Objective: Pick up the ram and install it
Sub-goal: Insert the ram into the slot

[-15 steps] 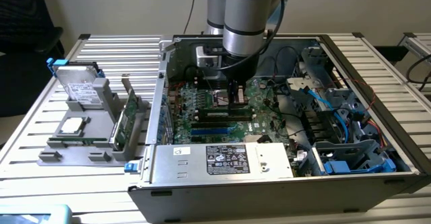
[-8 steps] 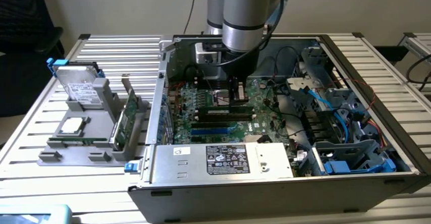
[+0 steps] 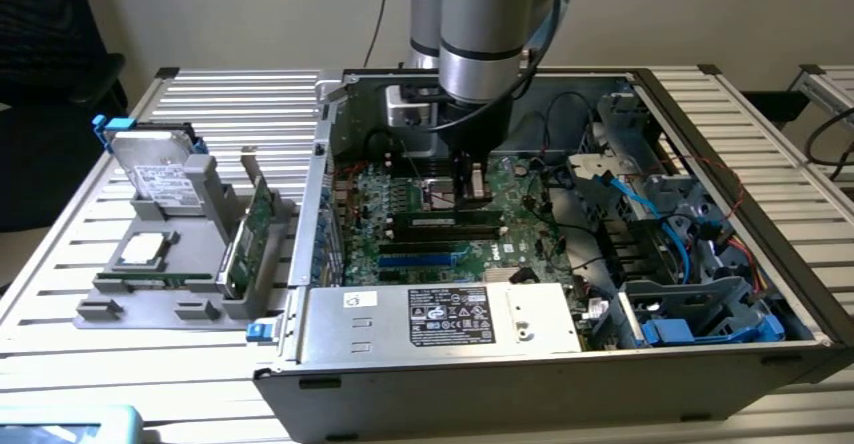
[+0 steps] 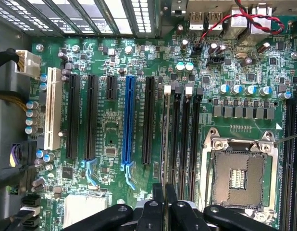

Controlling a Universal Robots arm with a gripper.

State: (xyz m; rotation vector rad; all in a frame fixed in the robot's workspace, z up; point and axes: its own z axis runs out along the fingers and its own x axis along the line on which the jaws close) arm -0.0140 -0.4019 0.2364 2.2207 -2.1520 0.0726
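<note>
The ram point(image 4: 166, 144), seen edge-on as a thin strip, hangs directly below the claw point(image 4: 164, 188). The fingers point(image 4: 158, 202) pinch its upper edge, apparently to keep it parallel to the black memory slots point(image 4: 186, 139) and lined up over the nearest one. The empty CPU socket point(image 4: 237, 175) lies to one side of the claw and the blue slot point(image 4: 129, 120) to the other. The parts holder point(image 3: 147, 299) sits well away, outside the computer case point(image 3: 561, 384).

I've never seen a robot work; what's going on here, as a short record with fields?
setting: open computer case on a slatted table
gripper: shut on the ram, held edge-on
ram position: above the motherboard, lined up with the black memory slots beside the empty processor socket
outside the case: grey holder with a hard drive
</note>
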